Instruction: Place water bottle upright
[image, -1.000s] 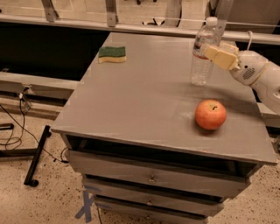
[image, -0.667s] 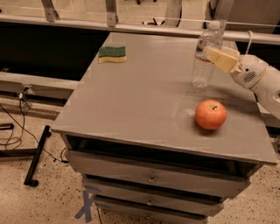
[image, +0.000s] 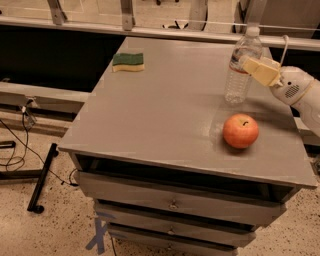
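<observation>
Hand: over worktop right side, pinching bottle at label band
Bottle: upright on worktop, behind apple

a small clear plastic water bottle with ribbed walls stands upright on its base, its white cap on top and closed; a red, white and blue label band wraps the upper part of its body, and the clear walls below the band show the surface behind; it rests on the flat grey table top, toward the far right part, just behind a round orange-red apple and apart from it; the tan-tipped gripper reaches in from the right, against the bottle's right side at label height.
</observation>
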